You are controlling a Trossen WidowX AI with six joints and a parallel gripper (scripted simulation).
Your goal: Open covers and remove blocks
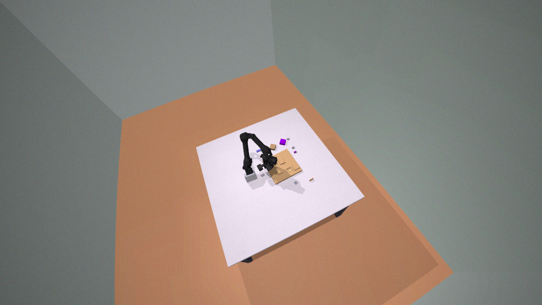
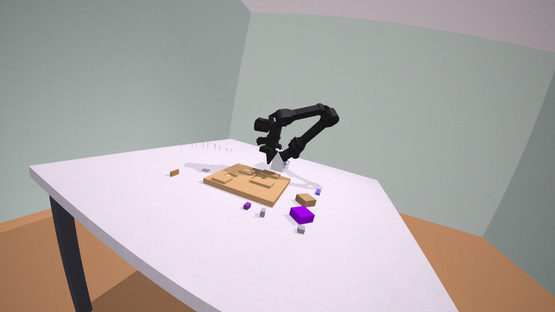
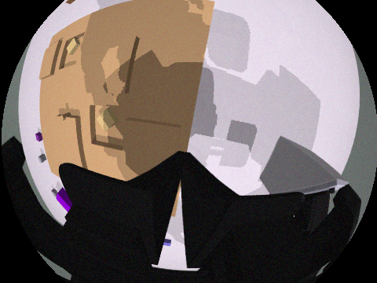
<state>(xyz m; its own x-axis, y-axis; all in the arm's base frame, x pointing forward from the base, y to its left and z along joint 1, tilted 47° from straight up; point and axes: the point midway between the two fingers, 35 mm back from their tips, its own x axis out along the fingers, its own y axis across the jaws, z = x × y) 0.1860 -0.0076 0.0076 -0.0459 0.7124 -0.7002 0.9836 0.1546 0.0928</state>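
The tan puzzle board [image 1: 291,156] [image 2: 242,190] [image 3: 59,94] lies flat on the table, partly in the arm's shadow. Raised tan covers stand on it, including a front-left cover [image 2: 222,179] and a front-right cover [image 2: 262,183]. In the wrist view one pale yellow block [image 3: 72,45] sits in a well at the upper left, beside a cover. Another pale yellow block [image 3: 106,119] shows in a well nearer the middle, partly shaded. My gripper [image 2: 268,163] [image 3: 183,157] is shut and empty, above the board's edge on the arm-base side. Shadow hides the exact positions of the nearer covers.
Beside the board lie a large purple block [image 1: 282,141] [image 2: 301,214], a tan block [image 1: 272,146] [image 2: 305,199], a blue piece [image 2: 318,192], a small purple cube [image 2: 247,206] and two grey pieces [image 2: 262,212] [image 2: 301,229]. Across lie a tan slab [image 2: 174,172] and flat grey piece [image 2: 205,170].
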